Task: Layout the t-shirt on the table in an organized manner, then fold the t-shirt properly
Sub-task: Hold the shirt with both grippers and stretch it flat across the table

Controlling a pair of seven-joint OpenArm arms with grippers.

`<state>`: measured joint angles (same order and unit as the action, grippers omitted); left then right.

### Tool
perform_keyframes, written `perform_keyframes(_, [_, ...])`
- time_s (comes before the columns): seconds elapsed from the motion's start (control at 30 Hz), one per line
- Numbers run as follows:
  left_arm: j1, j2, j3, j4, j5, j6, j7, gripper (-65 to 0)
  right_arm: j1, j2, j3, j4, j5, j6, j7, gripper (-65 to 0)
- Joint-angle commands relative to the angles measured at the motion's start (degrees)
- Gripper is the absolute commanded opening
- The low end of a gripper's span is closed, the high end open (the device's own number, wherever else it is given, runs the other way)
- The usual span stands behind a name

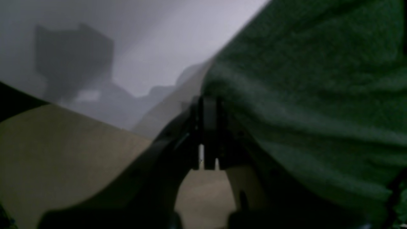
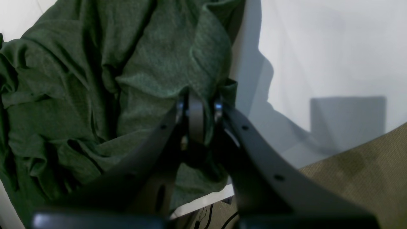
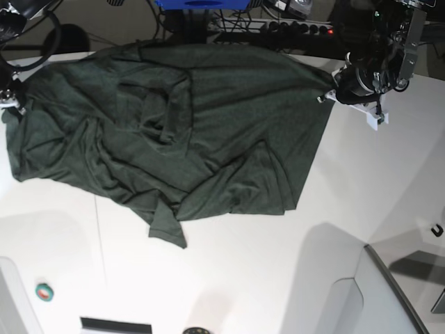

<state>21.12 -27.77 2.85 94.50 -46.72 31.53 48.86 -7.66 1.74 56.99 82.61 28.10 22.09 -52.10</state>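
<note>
A: Where's our dark forest-green knit t-shirt (image 3: 174, 132)?

B: Rumpled on the smooth white table (image 3: 278, 278), long axis stretched between us. Our left gripper (image 3: 332, 89) and right gripper (image 2: 199, 105) each pinch an opposite far corner.

Beyond the counter's (image 3: 229, 278) far edge lie tangled black cables (image 3: 174, 21) and a power strip (image 3: 299, 28). Olive-tan carpet (image 2: 359, 171) covers the floor below its edge. Soft shadows fall across it.

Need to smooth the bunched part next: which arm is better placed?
Probably the right: its claw grips the dark green knit t-shirt beside the rumpled folds, while the left claw holds the smoother corner.
</note>
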Motion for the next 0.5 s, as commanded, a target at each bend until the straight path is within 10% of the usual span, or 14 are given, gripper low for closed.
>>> perform_keyframes(0.0, [0.02,-0.76,-0.35,0.05,0.26,0.16,-0.20,-65.0,0.23,0.86,0.19,0.86,0.87,-0.15,0.80,-65.0])
perform_keyframes(0.3, [2.13,-0.76,-0.96,2.95,0.26,0.16,-0.20,-32.6,0.06,1.12,0.19,0.86,0.87,-0.15,0.80,-65.0])
perform_keyframes(0.47, [4.24,-0.58,-2.98,8.31,0.17,0.08,-0.20,-26.5,0.06,1.30,0.19,0.86,0.78,-0.15,0.80,-65.0])
